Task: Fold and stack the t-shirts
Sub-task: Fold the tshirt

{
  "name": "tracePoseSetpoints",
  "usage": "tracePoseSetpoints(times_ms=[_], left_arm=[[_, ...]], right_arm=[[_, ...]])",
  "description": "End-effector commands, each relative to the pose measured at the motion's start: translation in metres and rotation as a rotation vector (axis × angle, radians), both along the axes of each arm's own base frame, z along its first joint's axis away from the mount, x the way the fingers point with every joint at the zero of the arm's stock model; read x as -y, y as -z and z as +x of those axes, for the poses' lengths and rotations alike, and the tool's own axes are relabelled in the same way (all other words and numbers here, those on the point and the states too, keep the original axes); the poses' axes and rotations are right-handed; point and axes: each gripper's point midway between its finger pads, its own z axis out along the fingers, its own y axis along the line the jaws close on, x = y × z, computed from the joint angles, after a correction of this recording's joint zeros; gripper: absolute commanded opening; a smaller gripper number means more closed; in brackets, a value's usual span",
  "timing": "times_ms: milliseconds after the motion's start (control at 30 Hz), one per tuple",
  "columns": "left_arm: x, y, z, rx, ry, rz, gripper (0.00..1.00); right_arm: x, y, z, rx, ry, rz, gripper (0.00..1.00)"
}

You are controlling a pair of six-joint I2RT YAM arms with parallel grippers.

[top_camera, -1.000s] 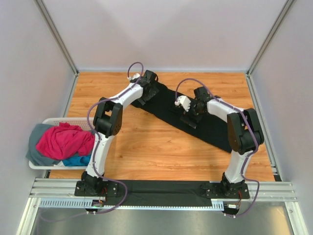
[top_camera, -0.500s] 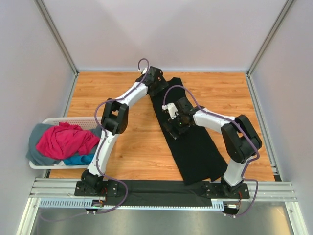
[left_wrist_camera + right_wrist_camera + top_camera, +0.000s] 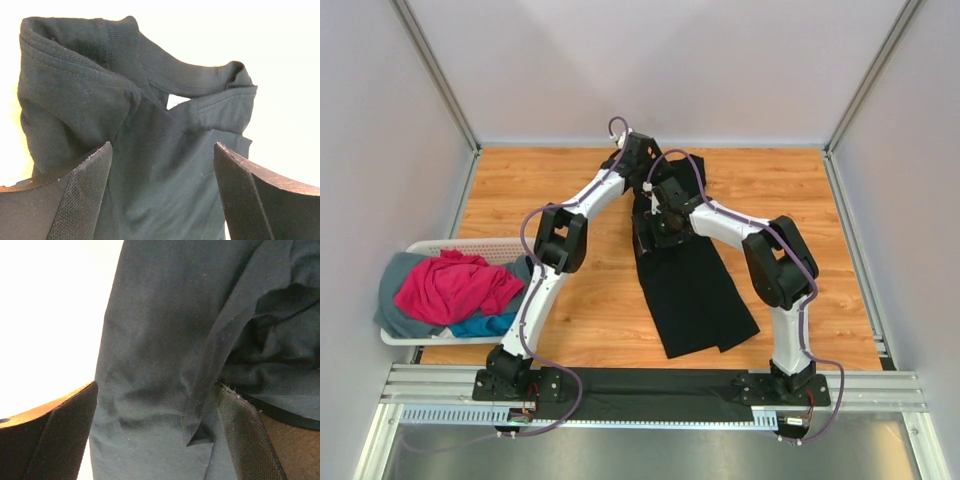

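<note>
In the basket (image 3: 450,246) at the left edge of the counter (image 3: 800,180), a pink t-shirt (image 3: 450,285), blue t-shirt (image 3: 475,327) and grey t-shirt (image 3: 392,290) are being contained. The black t-shirt (image 3: 695,295) is being supported as a strip from near the front edge to the far edge. At its far end, the left gripper (image 3: 162,145) and, near its middle, the right gripper (image 3: 156,385) are being presented with jaws wide apart, astride the cloth.

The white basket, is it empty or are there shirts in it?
Not empty: a pink shirt, a blue shirt and a grey shirt lie heaped in the basket.
</note>
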Motion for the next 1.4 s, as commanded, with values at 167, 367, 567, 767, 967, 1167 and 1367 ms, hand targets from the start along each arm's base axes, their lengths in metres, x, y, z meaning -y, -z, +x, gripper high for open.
tracePoseSetpoints(times_ms=[167,367,567,767,967,1167,1367], left_arm=[[-0.014,-0.064,0.011,0.135,0.119,0.025,0.9],[-0.038,-0.145,0.004,0.261,0.133,0.084,0.9],[-0.057,-0.189,-0.048,0.263,0.169,0.099,0.9],[-0.078,-0.188,-0.116,0.209,0.181,0.096,0.89],[-0.088,-0.187,-0.171,0.19,0.19,0.063,0.89],[-0.092,-0.173,-0.205,0.154,0.21,0.073,0.89],[-0.104,-0.158,-0.221,0.125,0.211,0.107,0.89]], right_arm=[[0.044,-0.025,-0.024,0.02,0.096,-0.118,1.0],[0.084,-0.026,-0.081,-0.072,0.133,-0.148,1.0],[0.096,-0.024,-0.11,-0.067,0.144,-0.115,1.0],[0.114,0.011,-0.153,-0.114,0.143,-0.185,1.0],[0.094,0.016,-0.18,-0.18,0.181,-0.128,1.0],[0.059,0.009,-0.199,-0.238,0.291,-0.009,1.0],[0.043,-0.007,-0.209,-0.217,0.378,-0.059,1.0]])
